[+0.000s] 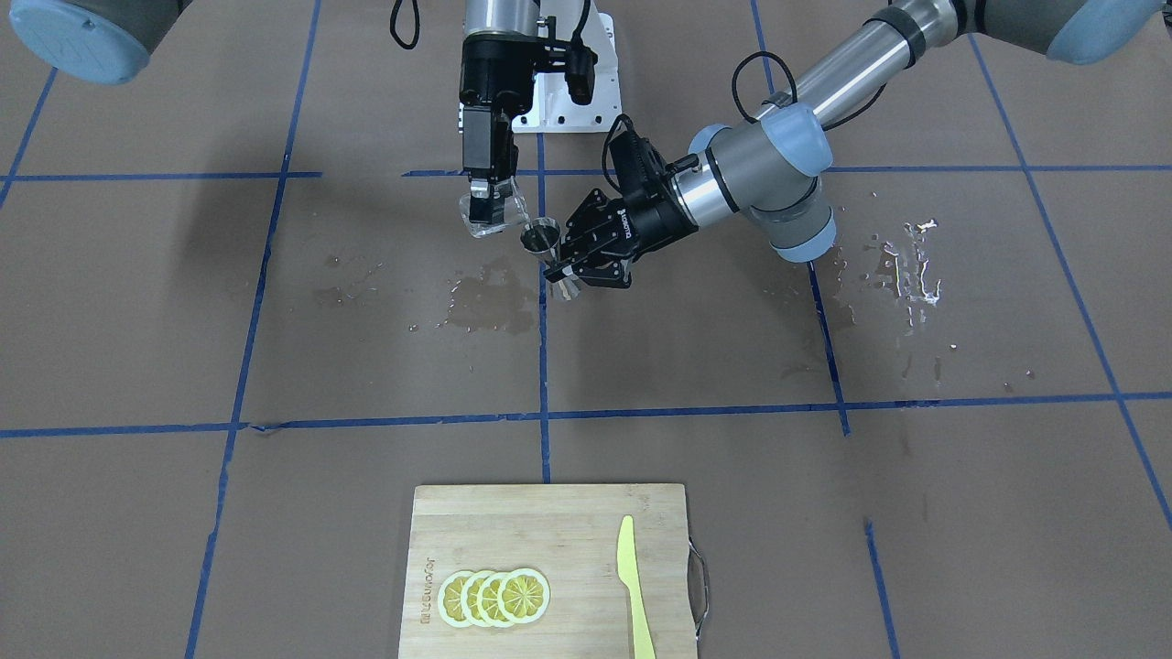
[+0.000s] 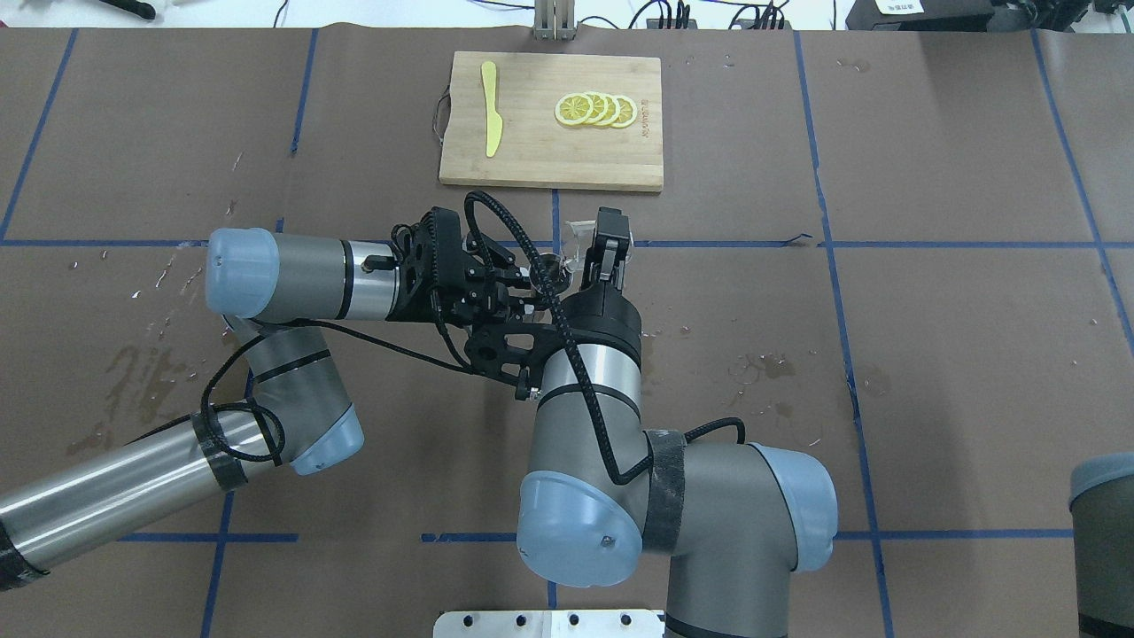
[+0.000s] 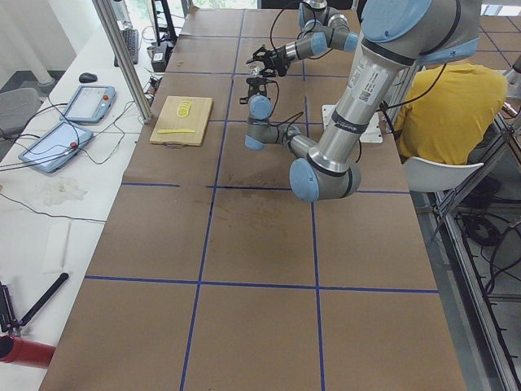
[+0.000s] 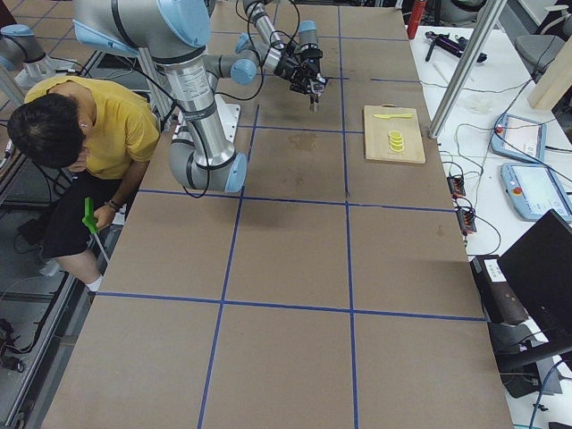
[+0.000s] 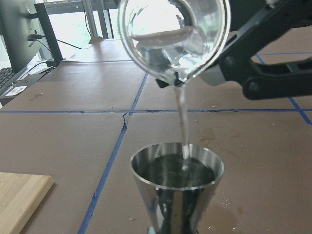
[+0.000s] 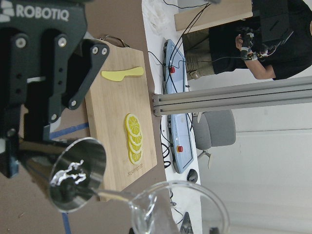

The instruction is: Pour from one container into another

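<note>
The clear cup (image 1: 492,218) is tipped over the steel jigger (image 1: 541,238), both lifted above the table. My right gripper (image 1: 485,203) reaches down from above and is shut on the cup. My left gripper (image 1: 560,271) comes in from the side and is shut on the jigger's waist. In the left wrist view a thin stream of water falls from the cup (image 5: 173,39) into the jigger (image 5: 177,183), which holds liquid near its rim. The right wrist view shows the cup's rim (image 6: 180,209) beside the jigger's mouth (image 6: 78,173).
A wooden cutting board (image 1: 513,522) with lemon slices (image 1: 494,597) and a yellow knife (image 1: 634,586) lies at the table's far edge. Water puddles (image 1: 490,307) wet the brown table under the grippers and on my left side (image 1: 906,265). A person (image 4: 80,134) sits beside the robot base.
</note>
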